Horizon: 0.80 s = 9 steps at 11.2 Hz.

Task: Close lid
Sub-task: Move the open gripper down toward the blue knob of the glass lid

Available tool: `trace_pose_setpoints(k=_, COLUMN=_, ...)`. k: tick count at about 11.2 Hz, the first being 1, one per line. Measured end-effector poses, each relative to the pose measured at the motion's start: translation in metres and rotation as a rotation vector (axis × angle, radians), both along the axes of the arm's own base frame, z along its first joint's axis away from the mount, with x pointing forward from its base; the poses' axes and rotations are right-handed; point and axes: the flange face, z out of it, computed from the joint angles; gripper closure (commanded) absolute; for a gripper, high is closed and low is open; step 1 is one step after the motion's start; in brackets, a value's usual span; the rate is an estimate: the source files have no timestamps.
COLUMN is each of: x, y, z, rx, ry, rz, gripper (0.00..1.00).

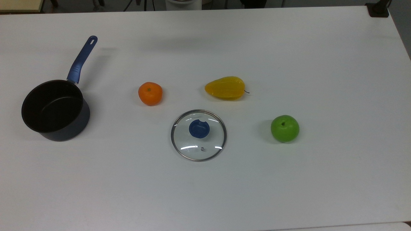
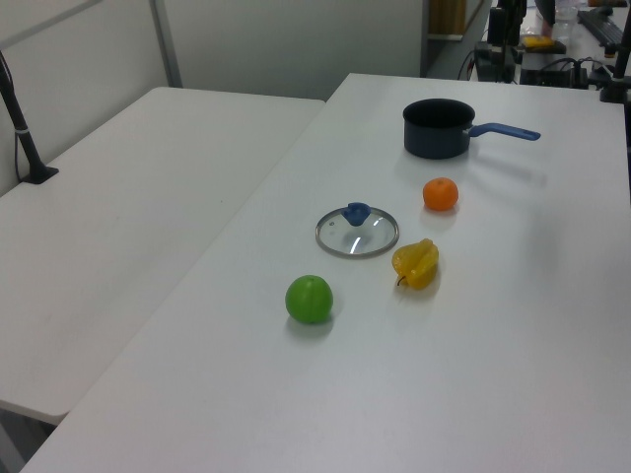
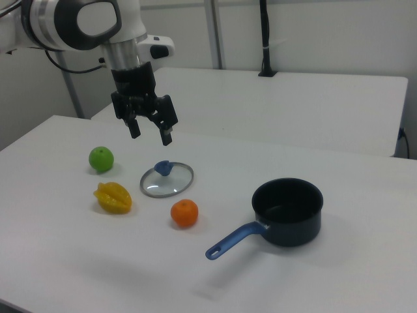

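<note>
Your pincer (image 3: 150, 128) hangs wide open high up and off to one side of the lid (image 1: 198, 135), which lies flat on the bench (image 1: 321, 179), well apart from the saucepan (image 1: 54, 109) at the top view's left. Grip the blue knob (image 1: 199, 128) off-centre and the glass could tilt, slip, and clip the orange (image 1: 150, 93) between them.

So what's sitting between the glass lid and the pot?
In the top view, the orange sits roughly between the lid and the pot, a bit above the direct line; otherwise bare table.

The top view looks steeply down on the white desk (image 1: 289, 48). The left view looks along the desk from one end, with the dark saucepan with a blue handle (image 2: 440, 128) far. The right view looks from the opposite end, saucepan near. All three share the desk's middle.
</note>
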Motion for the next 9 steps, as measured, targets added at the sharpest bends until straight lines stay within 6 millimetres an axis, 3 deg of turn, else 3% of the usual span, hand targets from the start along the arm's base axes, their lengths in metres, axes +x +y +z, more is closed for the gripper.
trace_pose_setpoints(k=9, x=0.0038, y=0.0075, z=0.0008, rx=0.000, ry=-0.021, rz=0.015, gripper=0.00)
